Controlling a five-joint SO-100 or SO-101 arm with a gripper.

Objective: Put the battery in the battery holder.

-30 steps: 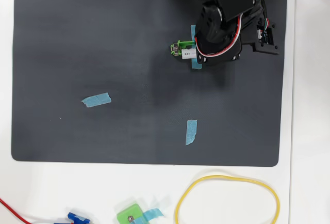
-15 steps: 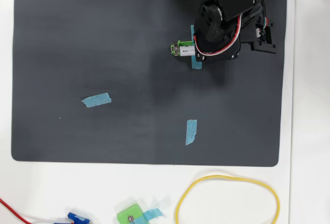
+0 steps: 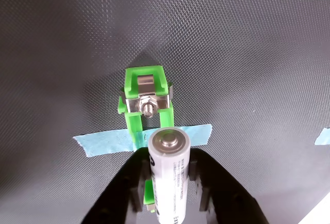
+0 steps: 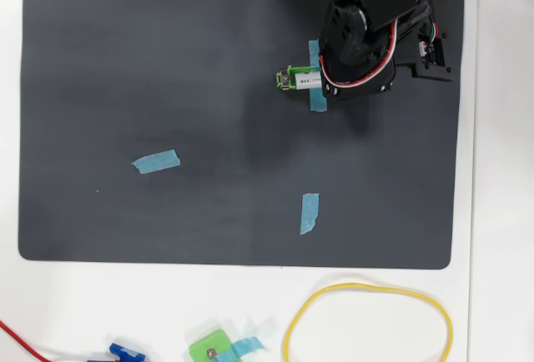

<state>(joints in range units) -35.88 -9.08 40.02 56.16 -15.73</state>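
Observation:
In the wrist view the white battery (image 3: 169, 180) lies lengthwise between my black fingers (image 3: 135, 180), its metal end facing the camera. My gripper (image 3: 169, 170) is shut on it. Just beyond its tip sits the green battery holder (image 3: 146, 92) with a silver contact and screw, held to the black mat by blue tape (image 3: 103, 142). The battery covers the holder's near part. In the overhead view the battery (image 4: 302, 82) lies along the holder (image 4: 286, 79), and my gripper (image 4: 317, 83) sits under the arm at its right end.
Two loose blue tape strips (image 4: 156, 161) (image 4: 309, 213) lie on the black mat (image 4: 125, 62). Below the mat on the white table are a yellow loop (image 4: 367, 320), a small green piece with a screw (image 4: 210, 349), a blue connector (image 4: 125, 351) and a red wire (image 4: 17, 337).
The battery has barely moved in the overhead view and still lines up with the holder. The arm has turned a little.

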